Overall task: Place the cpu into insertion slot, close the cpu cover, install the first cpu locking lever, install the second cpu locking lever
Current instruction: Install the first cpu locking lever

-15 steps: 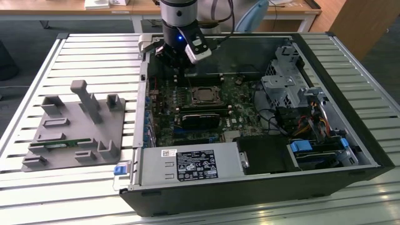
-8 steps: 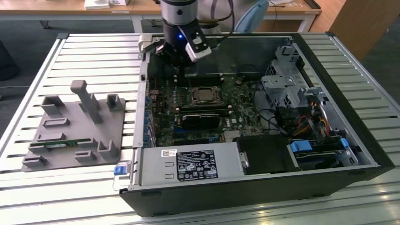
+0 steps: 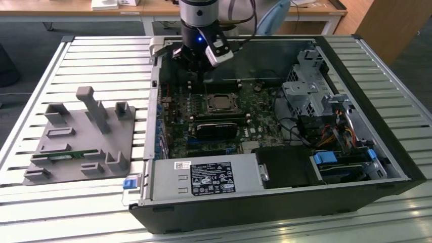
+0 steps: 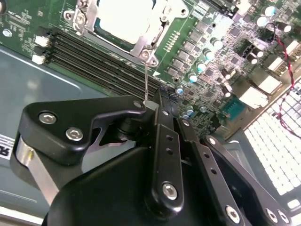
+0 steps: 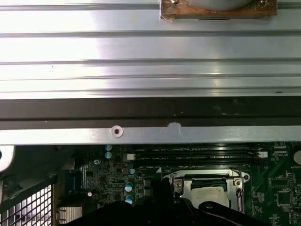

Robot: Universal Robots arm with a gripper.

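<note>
Claw (image 4: pixel 152 104) pinches a locking lever (image 4: pixel 146 80) — cpu (image 4: pixel 124 19) seated, cpu cover (image 4: pixel 143 43) down.

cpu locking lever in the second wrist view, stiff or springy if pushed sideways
Probably springy: the cpu locking lever is a thin metal rod, long for its thickness. Likely slippery, being smooth and shiny. It should pivot rather than lift free, since one end seems anchored at a corner of the cpu cover.

Arm (image 3: pixel 199 20) upright — hand (image 4: pixel 149 104) seemingly pinched together.
</note>
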